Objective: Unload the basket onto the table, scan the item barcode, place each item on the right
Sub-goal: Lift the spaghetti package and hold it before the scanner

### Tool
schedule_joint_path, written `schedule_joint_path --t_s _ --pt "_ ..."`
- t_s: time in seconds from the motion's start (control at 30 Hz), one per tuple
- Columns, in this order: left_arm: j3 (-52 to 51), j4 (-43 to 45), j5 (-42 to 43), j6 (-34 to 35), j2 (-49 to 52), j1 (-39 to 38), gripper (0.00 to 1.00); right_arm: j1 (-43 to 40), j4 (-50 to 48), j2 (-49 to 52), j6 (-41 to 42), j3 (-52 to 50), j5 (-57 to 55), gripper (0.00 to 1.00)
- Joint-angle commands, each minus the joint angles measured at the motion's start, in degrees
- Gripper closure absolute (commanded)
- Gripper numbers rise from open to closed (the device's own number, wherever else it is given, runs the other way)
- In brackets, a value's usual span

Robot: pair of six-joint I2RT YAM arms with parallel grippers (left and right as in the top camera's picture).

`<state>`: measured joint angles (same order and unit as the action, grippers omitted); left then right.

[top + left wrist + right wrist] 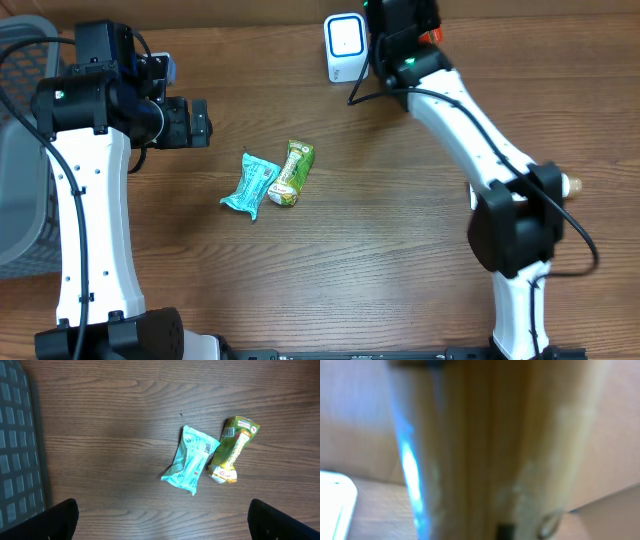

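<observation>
**Right arm up at the scanner, 2 packets lying on the worktop**

The right tool [405, 12] is at the far edge of the worktop [380, 220], just beside the white scanner [343, 45]. Its wrist view is filled by a tan item [490, 450] pressed close to the lens. The item is too blurred to name, and a blue streak of light runs down its left side. The tool looks closed on it, though its fingers cannot be made out. A corner of the scanner shows at the lower left of that view.

The left tool [203, 122] hangs over the left part of the worktop with its jaws spread wide and nothing between them.

Near the middle lie a teal packet [250, 186] and a green packet [292, 173], side by side and touching. The teal one shows a barcode face up. A grey basket [20, 200] stands at the left edge.
</observation>
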<state>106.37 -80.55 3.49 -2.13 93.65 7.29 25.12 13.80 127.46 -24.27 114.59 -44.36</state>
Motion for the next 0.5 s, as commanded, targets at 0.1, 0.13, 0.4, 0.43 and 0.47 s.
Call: schedule_joint_path --t_s 0.1,0.13,0.4,0.43,0.47 --pt "-0.13 0.02 0.59 -1.31 0.09 0.42 0.01 0.22 -6.29 5.53 -27.19 1.62 -0.11 0.96" --pt "-0.13 0.02 0.59 -1.29 0.09 0.42 0.01 0.22 -6.95 6.54 -30.49 1.62 -0.13 0.96" --pt "-0.13 0.02 0.59 -1.29 0.09 0.42 0.00 0.22 -14.49 12.68 -39.26 1.57 -4.81 0.96" --pt "-0.13 0.02 0.59 -1.29 0.09 0.42 0.01 0.22 -15.15 12.83 -39.23 1.57 -5.38 0.96" --pt "-0.13 0.00 0.59 -1.29 0.09 0.42 0.00 0.22 -15.04 12.92 -39.19 1.53 -5.31 0.96"
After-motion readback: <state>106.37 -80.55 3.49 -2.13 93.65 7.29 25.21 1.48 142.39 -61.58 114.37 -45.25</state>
